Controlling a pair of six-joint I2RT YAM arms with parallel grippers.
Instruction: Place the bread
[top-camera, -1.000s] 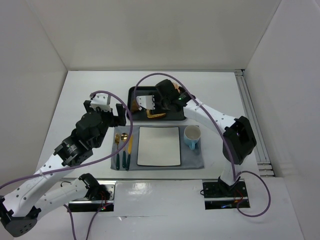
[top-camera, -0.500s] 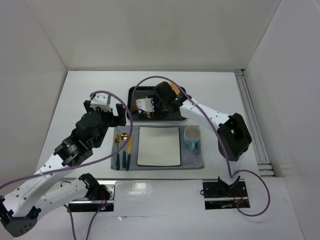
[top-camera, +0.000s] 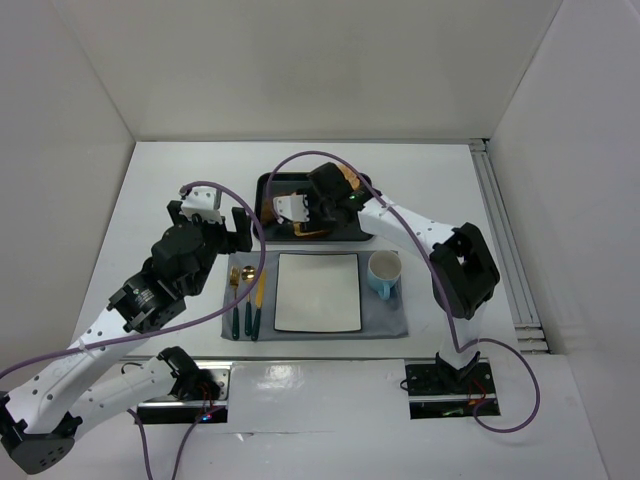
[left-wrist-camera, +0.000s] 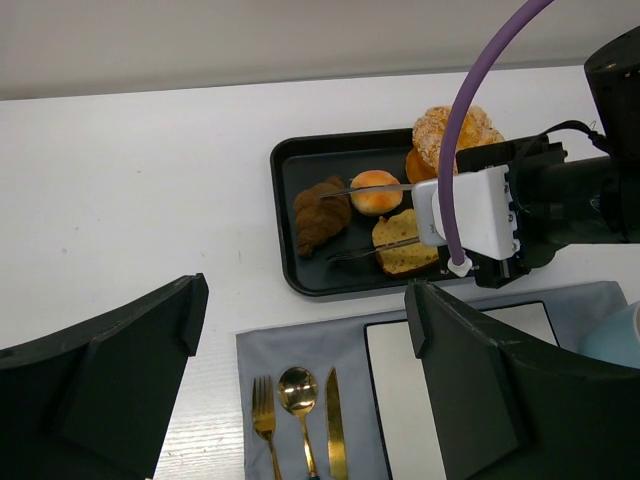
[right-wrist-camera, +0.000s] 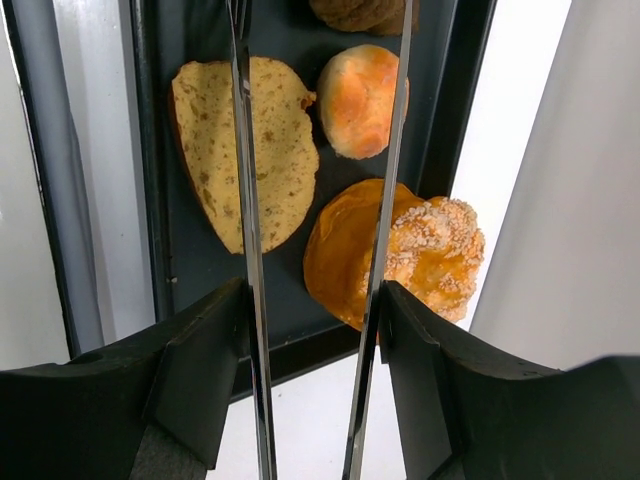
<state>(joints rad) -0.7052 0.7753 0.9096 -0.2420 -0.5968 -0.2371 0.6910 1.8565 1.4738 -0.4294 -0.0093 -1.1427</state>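
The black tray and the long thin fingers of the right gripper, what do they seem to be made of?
Tray: probably plastic or coated metal; it is matte black, with soft highlights along its rounded rim. Fingers of the right gripper: likely polished metal; they are thin and silvery, with bright mirror-like streaks along their length.

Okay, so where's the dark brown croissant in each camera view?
Top external: croissant at the left end of the black tray, small and hard to make out.
Left wrist: in the tray's left part, beside the round bun.
Right wrist: cut off at the top edge.
Shared landmark: the black tray.
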